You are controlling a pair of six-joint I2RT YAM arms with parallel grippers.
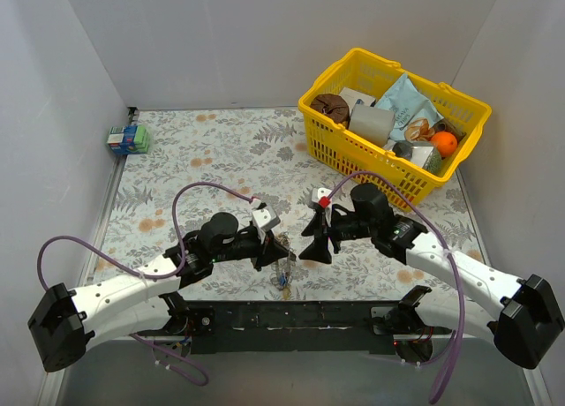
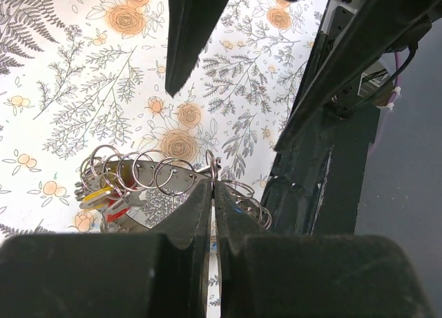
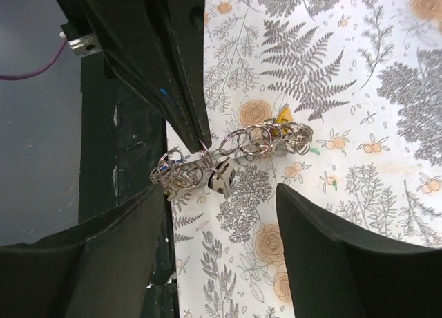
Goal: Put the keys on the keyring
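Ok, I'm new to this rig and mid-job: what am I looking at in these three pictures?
Two white robot arms sit at the table's near edge. The top picture looks down from above and behind them. The other two come from a camera on each wrist, so the big black wedges there are that hand's own fingers. The left hand is shut on the keyring, with keys hanging on it over the flowered table. The right hand faces it, open and holding nothing. At the back stand a yellow basket of odds and ends and a small green box.
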